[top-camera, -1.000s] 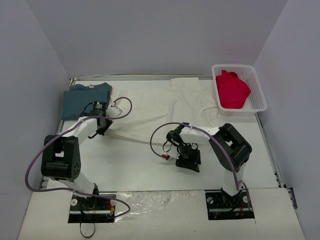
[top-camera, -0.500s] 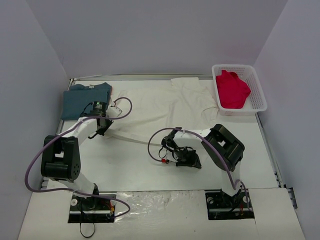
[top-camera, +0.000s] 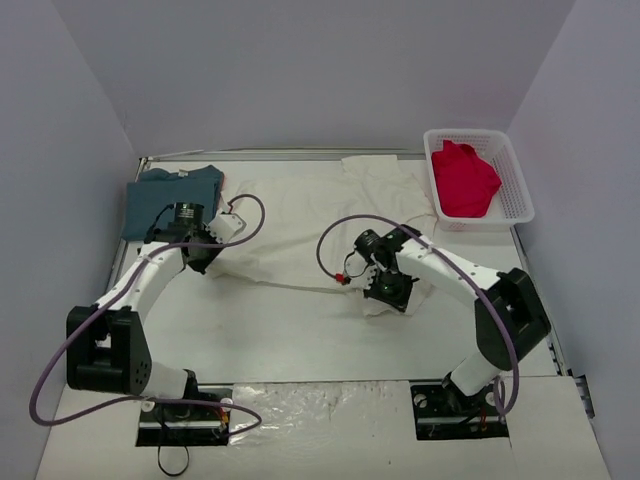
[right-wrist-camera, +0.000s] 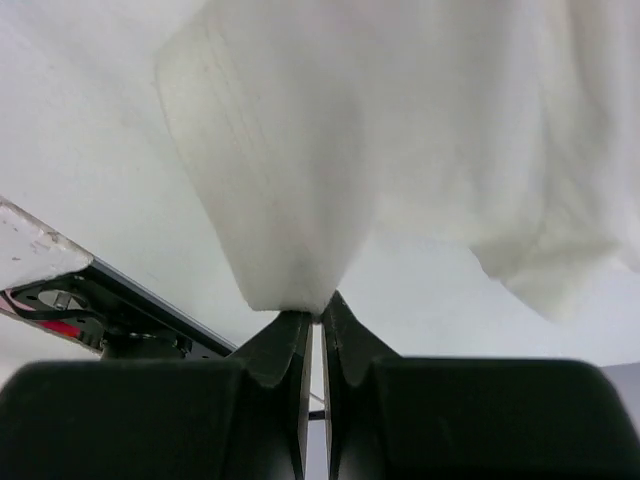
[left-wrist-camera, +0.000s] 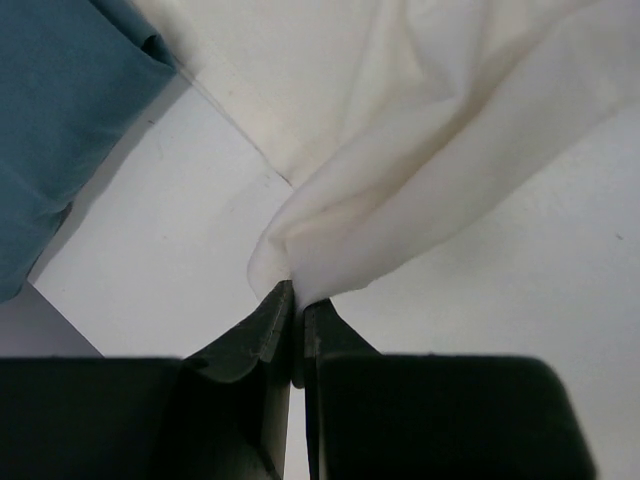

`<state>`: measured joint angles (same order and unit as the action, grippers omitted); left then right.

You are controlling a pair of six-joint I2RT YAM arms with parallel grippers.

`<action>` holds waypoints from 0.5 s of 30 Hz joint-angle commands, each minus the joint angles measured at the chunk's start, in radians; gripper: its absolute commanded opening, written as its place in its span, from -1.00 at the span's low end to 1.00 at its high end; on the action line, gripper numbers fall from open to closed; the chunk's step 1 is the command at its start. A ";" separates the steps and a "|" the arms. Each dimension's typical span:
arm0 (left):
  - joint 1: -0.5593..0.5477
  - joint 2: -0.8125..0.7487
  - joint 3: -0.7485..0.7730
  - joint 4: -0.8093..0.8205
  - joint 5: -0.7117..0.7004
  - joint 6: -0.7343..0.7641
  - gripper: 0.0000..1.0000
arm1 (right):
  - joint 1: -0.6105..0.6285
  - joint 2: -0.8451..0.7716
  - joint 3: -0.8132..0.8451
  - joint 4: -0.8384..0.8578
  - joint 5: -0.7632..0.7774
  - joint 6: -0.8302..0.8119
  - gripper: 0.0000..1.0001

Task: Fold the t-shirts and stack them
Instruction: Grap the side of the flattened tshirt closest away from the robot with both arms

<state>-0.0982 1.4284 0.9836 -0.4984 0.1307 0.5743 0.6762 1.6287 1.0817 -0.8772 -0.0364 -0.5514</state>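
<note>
left gripper (left-wrist-camera: 297, 298): clamped on cream t-shirt (left-wrist-camera: 430, 150) edge | right gripper (right-wrist-camera: 318, 314): clamped likewise | next: raise both level, edge taut, fold left of basket (top-camera: 520, 180)

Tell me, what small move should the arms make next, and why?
Probably raise both together and carry the cloth toward the far side: the left gripper and right gripper each pinch the near edge of the cream-white t-shirt, which lies unfolded.
</note>
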 commanded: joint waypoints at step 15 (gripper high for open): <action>-0.086 -0.445 -0.094 -0.425 0.221 0.220 -0.95 | -0.115 -0.412 -0.026 -0.282 -0.106 -0.002 -1.00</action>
<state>-0.1841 1.0386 0.8879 -0.8032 0.3012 0.7261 0.5755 1.2934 1.0561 -1.0542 -0.1284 -0.5747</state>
